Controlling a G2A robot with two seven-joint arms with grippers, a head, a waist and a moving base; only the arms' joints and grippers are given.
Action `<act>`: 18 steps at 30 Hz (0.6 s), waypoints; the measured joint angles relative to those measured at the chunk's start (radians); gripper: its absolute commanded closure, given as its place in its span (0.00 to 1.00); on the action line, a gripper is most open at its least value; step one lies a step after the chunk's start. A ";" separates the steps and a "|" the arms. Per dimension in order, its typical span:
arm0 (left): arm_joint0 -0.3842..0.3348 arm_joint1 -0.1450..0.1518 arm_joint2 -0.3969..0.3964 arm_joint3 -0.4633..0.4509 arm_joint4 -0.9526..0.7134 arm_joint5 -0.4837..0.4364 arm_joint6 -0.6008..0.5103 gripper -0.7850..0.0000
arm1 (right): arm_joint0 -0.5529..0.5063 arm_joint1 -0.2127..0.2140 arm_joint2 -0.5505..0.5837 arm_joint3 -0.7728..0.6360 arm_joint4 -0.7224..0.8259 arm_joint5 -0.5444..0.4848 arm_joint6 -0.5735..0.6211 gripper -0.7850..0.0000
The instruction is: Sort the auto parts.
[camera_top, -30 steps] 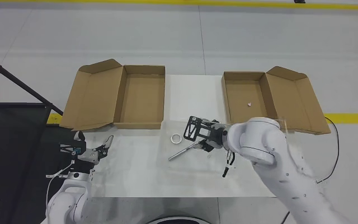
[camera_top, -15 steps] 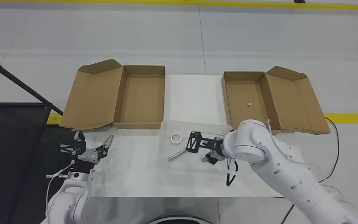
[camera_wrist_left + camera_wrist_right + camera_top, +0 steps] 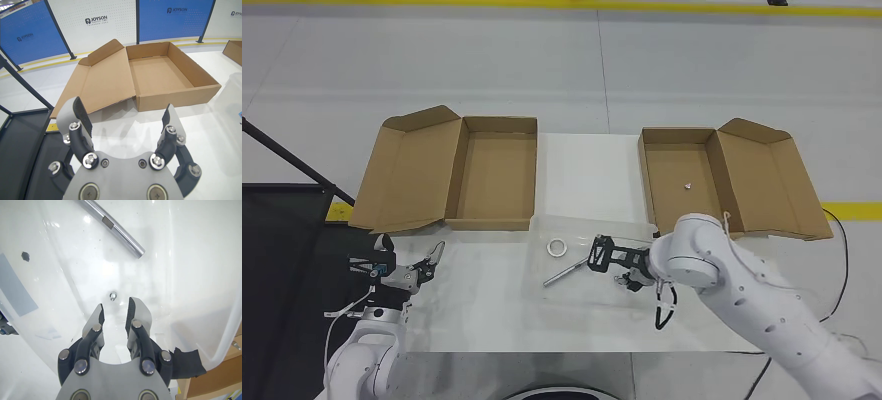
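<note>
Overhead, one white table (image 3: 492, 310) carried two open cardboard boxes at its far side, the left box (image 3: 497, 175) and the right box (image 3: 682, 205), with one clear tray (image 3: 587, 222) nearer, between them. One metal rod (image 3: 567, 270) lay in the tray, its long axis slanting from near-left to far-right, beside one white ring (image 3: 556, 246). One small stud (image 3: 113, 295) pointed its thin end at the right gripper (image 3: 116, 303), fingers partly apart and empty; the left gripper (image 3: 122, 103) hung wide apart.
</note>
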 measured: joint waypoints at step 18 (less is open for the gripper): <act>0.000 0.000 0.000 0.000 0.000 0.000 0.000 0.00 | 0.005 -0.032 -0.051 0.060 -0.016 0.006 -0.030 0.85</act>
